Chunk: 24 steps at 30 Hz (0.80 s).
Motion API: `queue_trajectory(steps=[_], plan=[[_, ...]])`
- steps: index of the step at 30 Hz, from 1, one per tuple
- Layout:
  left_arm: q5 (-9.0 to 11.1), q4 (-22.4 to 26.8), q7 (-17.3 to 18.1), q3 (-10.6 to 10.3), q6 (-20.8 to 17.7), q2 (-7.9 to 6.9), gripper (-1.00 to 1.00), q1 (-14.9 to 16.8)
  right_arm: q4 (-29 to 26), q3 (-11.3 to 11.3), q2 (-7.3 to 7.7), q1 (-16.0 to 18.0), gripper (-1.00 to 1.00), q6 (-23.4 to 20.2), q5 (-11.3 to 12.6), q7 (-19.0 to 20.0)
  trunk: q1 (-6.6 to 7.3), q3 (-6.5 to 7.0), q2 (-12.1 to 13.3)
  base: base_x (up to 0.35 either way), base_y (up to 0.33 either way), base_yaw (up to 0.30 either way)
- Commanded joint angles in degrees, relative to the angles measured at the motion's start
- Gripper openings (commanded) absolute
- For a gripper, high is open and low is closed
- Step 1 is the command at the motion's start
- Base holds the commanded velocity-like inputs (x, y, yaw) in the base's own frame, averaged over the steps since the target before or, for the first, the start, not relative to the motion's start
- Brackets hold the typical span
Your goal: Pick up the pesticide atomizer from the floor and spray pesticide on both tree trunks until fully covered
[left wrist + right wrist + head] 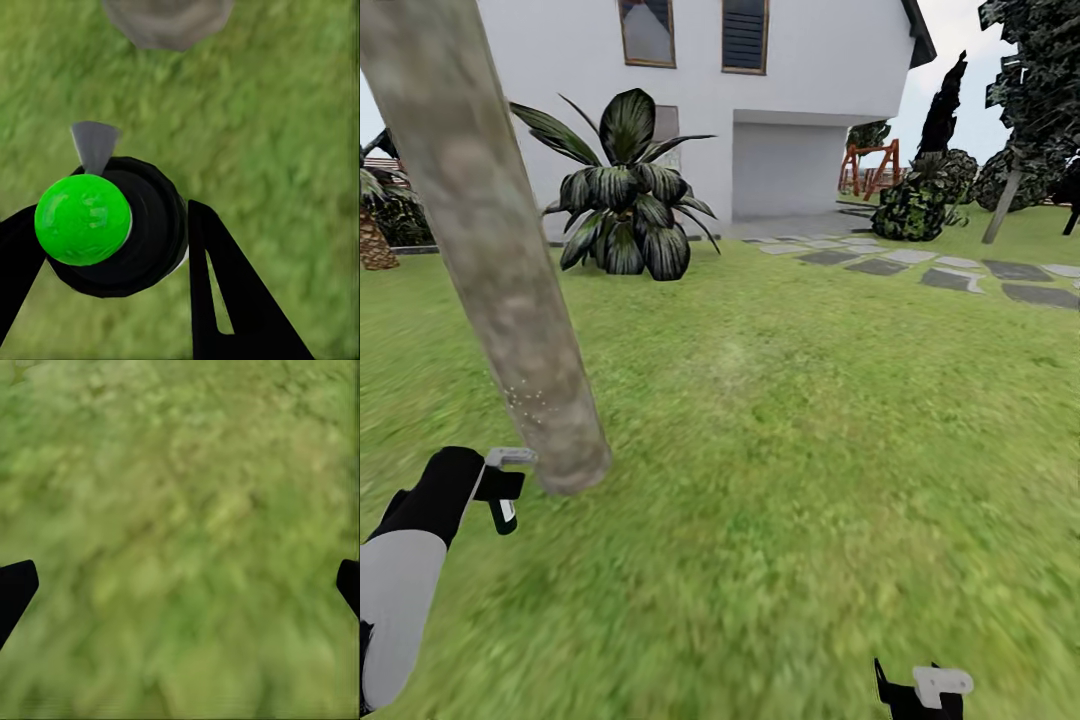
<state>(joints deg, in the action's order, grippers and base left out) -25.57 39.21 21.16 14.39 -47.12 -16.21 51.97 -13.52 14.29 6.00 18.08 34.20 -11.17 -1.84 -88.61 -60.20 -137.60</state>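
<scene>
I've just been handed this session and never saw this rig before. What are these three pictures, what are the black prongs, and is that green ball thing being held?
You are looking through a two-armed wheeled robot in a simulated garden. The big picture is from its head, looking down over the lawn. The thick grey-brown column at the left is a tree trunk, with faint pale specks low on it. The house, a broad-leaved plant and stepping stones lie beyond.

The other two pictures come from cameras at each wrist, looking along the fingers. The black prongs are those fingers. The left gripper is closed on the pesticide atomizer, a black bottle with a green top and a grey nozzle, pointed near the trunk's base. The right gripper is open, with just grass between its fingers.
</scene>
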Motion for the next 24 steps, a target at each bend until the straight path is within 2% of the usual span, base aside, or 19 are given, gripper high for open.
queue_trajectory(steps=[1,9,13,14,17,18,20,21,24], plan=[[-0.6,0.1,0.6,0.2,-0.2,0.03,-1.0,0.1,0.1,0.3,-0.02,0.0,1.0,0.2,-0.6,-0.2,0.01,-0.05,0.0,-0.094,-0.258,0.0],[-0.7,1.0,0.5,0.5,-0.2,0.1,-1.0,0.3,0.1,0.3,-0.02,0.0,1.0,0.2,-0.6,-0.3,0.01,-0.05,0.0,-0.23,-0.2,0.007],[-0.7,1.2,0.6,0.3,-0.8,0.2,-1.0,1.6,0.1,0.3,-0.02,0.0,1.0,0.2,-0.6,-0.3,0.01,-0.05,0.0,-0.191,-0.088,0.171],[-0.6,1.8,0.6,0.3,-1.7,0.16,-1.0,2.6,0.1,0.3,-0.02,0.0,1.0,0.2,-0.6,-0.3,0.01,-0.05,0.0,-0.035,-0.015,0.232],[-0.6,4.9,1.0,0.1,-8.0,-0.22,-1.0,6.1,0.1,0.3,-0.02,0.0,1.0,0.2,-0.6,-0.3,0.01,-0.05,0.0,-0.011,-0.004,0.127],[-0.7,6.1,1.5,0.1,-9.1,-0.28,-1.0,6.6,0.1,0.3,-0.02,0.0,1.0,0.2,-0.6,-0.3,0.01,-0.05,0.0,-0.002,-0.001,0.03],[-0.8,7.7,3.5,0.0,-10.1,-0.54,-1.0,7.7,0.2,0.3,-0.02,0.0,1.0,0.2,-0.6,-0.2,0.01,-0.05,0.0,-0.001,0.0,0.013],[-0.8,8.0,4.0,-0.3,-10.3,-0.55,-1.0,9.2,0.1,0.3,-0.02,0.0,1.0,0.2,-0.6,-0.2,0.01,-0.05,0.0,0.0,0.0,0.002],[-1.0,8.0,4.2,-0.6,-10.3,-0.45,-1.0,9.2,0.1,0.3,-0.02,0.0,1.0,0.2,-0.6,-0.2,0.01,-0.05,0.0,0.0,0.0,0.0]])
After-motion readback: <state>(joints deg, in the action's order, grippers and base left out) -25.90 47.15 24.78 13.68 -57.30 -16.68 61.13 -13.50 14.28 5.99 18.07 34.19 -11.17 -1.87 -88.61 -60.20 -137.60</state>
